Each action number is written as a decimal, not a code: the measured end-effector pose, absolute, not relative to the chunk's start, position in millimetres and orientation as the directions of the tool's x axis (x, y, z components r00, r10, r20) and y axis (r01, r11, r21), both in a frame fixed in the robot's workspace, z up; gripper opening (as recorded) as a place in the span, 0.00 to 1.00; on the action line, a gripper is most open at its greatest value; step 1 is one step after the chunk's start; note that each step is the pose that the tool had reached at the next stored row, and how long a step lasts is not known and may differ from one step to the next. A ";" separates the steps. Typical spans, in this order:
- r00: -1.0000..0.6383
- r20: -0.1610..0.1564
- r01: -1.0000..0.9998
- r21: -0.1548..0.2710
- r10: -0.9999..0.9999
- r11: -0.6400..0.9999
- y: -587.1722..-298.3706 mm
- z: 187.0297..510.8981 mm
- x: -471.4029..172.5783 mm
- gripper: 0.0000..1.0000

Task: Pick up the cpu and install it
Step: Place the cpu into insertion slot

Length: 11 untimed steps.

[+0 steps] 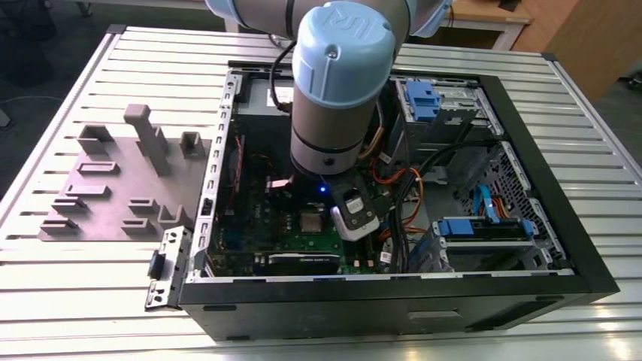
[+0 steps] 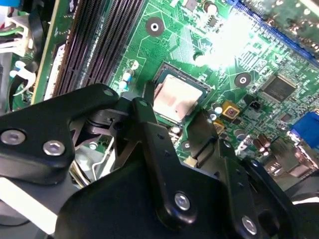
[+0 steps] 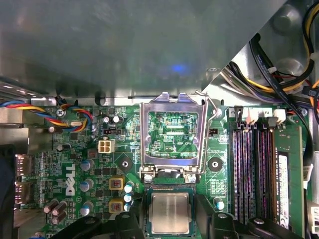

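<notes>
Now the cpu (image 3: 169, 213) is seen lying flat in its socket on the green board (image 3: 127, 149). The gripper (image 3: 170, 221) is held just above it, fingers spread apart. The shiny frame (image 3: 145, 139) is tipped up beside it, with coloured wires (image 3: 30, 107) nearby.

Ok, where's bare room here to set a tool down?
The slatted silver metal table is bare around the grey pocketed plastic tray and past the open black computer case at the exterior view's right. Crowded inside: cables and arm over the small silver-grey square cpu.
</notes>
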<state>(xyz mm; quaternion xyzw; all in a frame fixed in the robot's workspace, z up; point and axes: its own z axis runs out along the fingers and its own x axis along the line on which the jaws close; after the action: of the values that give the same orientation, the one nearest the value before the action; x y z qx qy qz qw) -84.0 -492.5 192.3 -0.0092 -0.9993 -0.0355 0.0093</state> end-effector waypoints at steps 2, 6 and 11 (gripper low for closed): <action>-1.000 0.019 0.019 0.071 0.018 0.997 -492.4 194.0 -83.9 0.53; -1.000 0.020 0.019 0.072 0.018 0.997 -492.4 199.0 -83.9 0.53; -0.999 0.027 0.020 0.072 0.018 0.997 -492.3 203.6 -83.1 0.39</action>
<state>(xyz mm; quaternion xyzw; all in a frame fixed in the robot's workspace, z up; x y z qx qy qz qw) -83.1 -492.3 203.6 -0.0093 -0.9992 -0.0364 0.0130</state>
